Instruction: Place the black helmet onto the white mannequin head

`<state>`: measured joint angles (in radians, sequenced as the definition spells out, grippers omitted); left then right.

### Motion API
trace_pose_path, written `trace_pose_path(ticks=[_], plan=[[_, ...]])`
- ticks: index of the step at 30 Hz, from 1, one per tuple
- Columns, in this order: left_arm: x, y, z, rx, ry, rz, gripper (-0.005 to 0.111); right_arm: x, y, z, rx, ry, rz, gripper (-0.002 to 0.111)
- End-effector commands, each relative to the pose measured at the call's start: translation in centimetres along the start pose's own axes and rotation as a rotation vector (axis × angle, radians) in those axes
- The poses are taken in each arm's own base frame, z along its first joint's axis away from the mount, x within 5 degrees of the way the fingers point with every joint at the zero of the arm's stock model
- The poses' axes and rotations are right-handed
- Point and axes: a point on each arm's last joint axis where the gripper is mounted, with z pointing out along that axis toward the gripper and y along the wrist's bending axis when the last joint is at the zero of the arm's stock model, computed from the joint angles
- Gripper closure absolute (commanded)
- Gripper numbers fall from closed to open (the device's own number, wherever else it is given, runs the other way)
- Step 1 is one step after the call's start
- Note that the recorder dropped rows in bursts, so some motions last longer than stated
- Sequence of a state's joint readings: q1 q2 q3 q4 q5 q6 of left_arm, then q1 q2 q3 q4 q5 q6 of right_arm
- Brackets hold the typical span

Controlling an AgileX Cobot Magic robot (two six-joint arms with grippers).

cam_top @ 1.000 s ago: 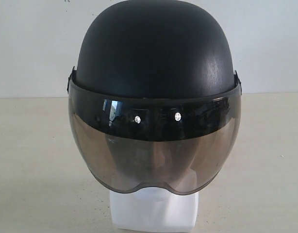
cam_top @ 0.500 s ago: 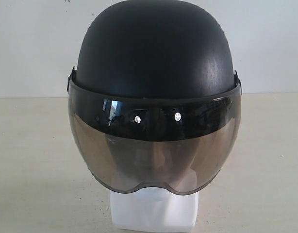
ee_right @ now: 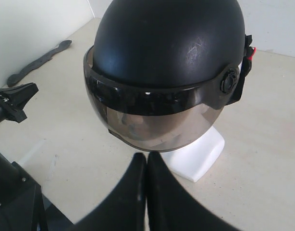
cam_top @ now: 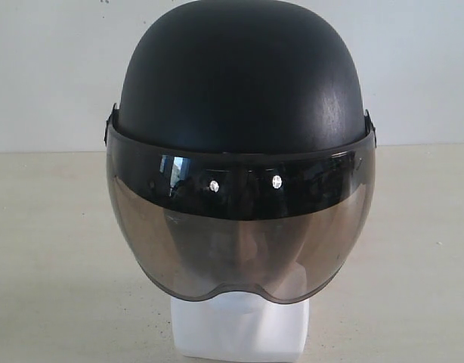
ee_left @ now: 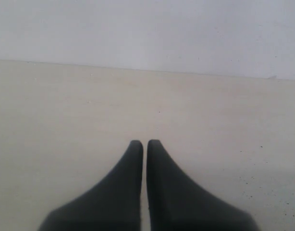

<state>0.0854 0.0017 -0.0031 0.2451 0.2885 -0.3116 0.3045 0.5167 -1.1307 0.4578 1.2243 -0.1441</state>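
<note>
- We see a pale beige tabletop (cam_top: 51, 249) running back to a plain white wall (cam_top: 51, 76), with the task's two things at the middle of the exterior view
- The black helmet (cam_top: 243, 83) sits on top of the white mannequin head (cam_top: 239, 333), its shell level and centred, neither tipped forward nor to one side as far as we can tell
- Its smoky visor (cam_top: 239, 242) hangs down over the face, and we make out the moulded features dimly through the tint in the exterior view
- Only the blocky neck base (ee_right: 198, 156) shows bare below the visor, standing flat on the tabletop
- The left gripper (ee_left: 144, 144) has its jaws drawn together with a hairline gap and nothing between them, hovering over bare tabletop, well apart from the helmet
- The right gripper (ee_right: 146, 156) is closed on nothing too, its tips pointing at the helmet from in front of the visor, without touching it
- We judge the task done: the helmet is seated and both claws are free of it
- What is left, in our view, is at most parking the arms; we cannot tell whether the straps hang loose inside
</note>
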Motion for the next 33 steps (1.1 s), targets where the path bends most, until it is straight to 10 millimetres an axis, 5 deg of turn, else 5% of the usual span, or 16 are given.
trace_pose_path(ticks=[1,8,10,13,18,22,28,33], plan=[[0.1,0.0,0.0,-0.005,0.001,0.009,0.102,0.1,0.0,-0.1,0.000,-0.007,0.005,0.109],[0.1,0.0,0.0,-0.005,0.001,0.009,0.102,0.1,0.0,-0.1,0.000,-0.007,0.005,0.109],[0.1,0.0,0.0,-0.005,0.001,0.009,0.102,0.3,-0.2,-0.4,0.078,-0.031,-0.109,0.109],[0.1,0.0,0.0,-0.005,0.001,0.009,0.102,-0.2,-1.2,0.2,0.270,-0.371,-0.097,0.109],[0.1,0.0,0.0,-0.005,0.001,0.009,0.102,6.3,-7.1,4.8,0.486,-0.729,0.191,0.109],[0.1,0.0,0.0,-0.005,0.001,0.009,0.102,13.1,-10.0,7.5,0.610,-0.761,0.304,0.109],[0.1,0.0,0.0,-0.005,0.001,0.009,0.102,17.4,-10.6,9.1,0.628,-0.726,0.279,0.109],[0.1,0.0,0.0,-0.004,-0.001,0.009,0.102,18.8,-10.5,10.4,0.606,-0.568,0.179,0.109]])
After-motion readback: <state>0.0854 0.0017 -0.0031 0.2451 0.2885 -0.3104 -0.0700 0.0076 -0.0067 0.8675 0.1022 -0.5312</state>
